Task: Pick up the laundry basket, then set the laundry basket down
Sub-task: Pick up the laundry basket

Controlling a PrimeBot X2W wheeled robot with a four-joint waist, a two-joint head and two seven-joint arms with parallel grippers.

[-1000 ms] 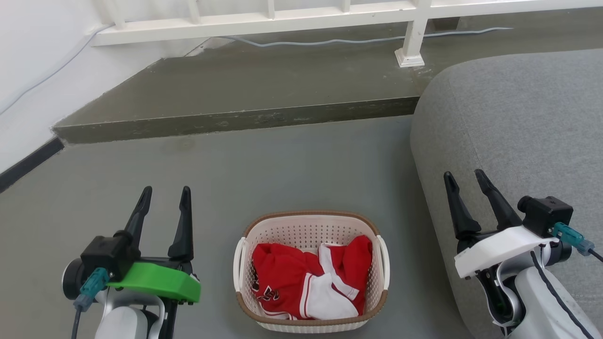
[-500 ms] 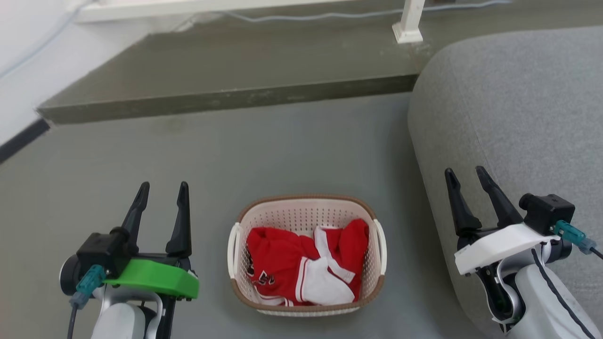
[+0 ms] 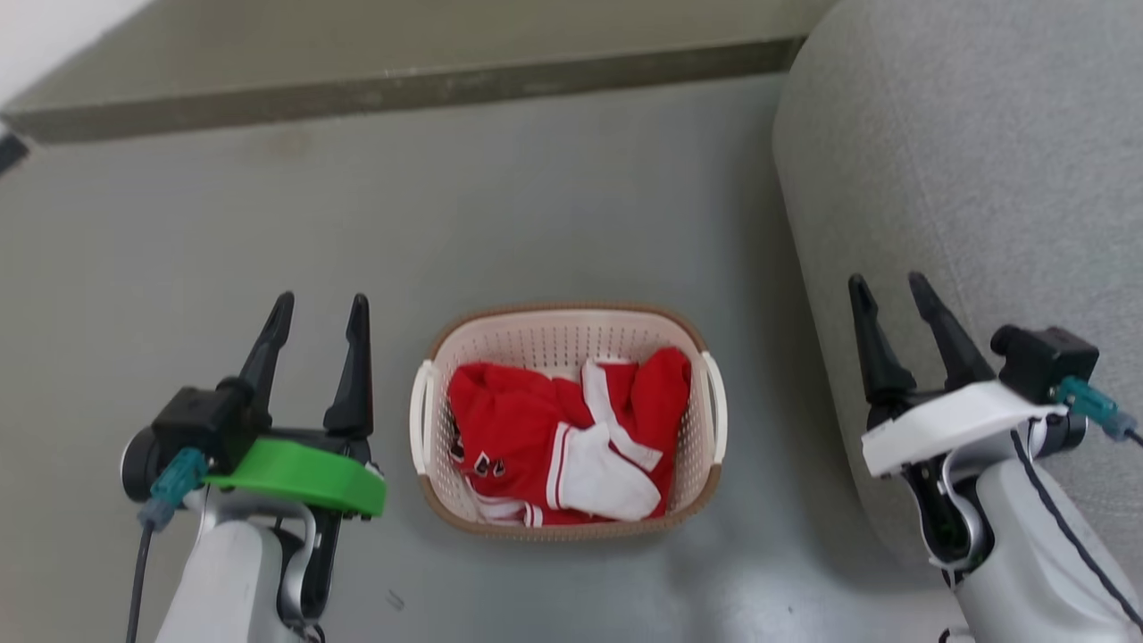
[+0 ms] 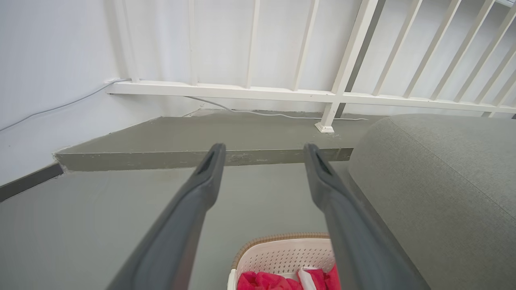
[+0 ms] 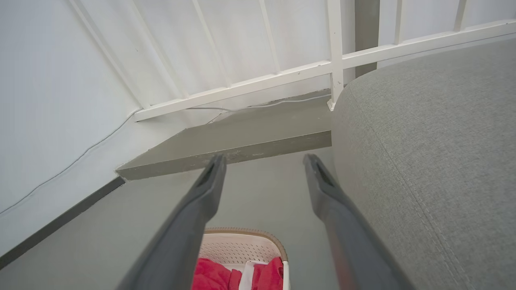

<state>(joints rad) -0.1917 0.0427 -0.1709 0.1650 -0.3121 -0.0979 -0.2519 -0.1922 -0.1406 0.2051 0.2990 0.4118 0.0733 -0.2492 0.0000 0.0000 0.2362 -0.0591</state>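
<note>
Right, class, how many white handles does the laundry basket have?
2. The left handle is on the side of the laundry basket nearest the left gripper; the right handle is on the side nearest the right gripper. None seems hidden.

I count one small oval cream-white perforated plastic laundry basket (image 3: 554,338) with a brown woven-look rim, and on it two white side handles (image 3: 417,418). Inside I make out one crumpled red-and-white garment (image 3: 527,420); whether more cloth lies under it I cannot tell. I have two sets of jaws, the left jaws and the right jaws, each with two long dark fingers (image 3: 354,375), so four in all. I also count one green cover plate (image 3: 299,478), one white cover plate (image 3: 946,430), one grey fabric sofa (image 3: 964,161), one raised grey step (image 3: 402,89) and one white railing (image 4: 282,92).
</note>
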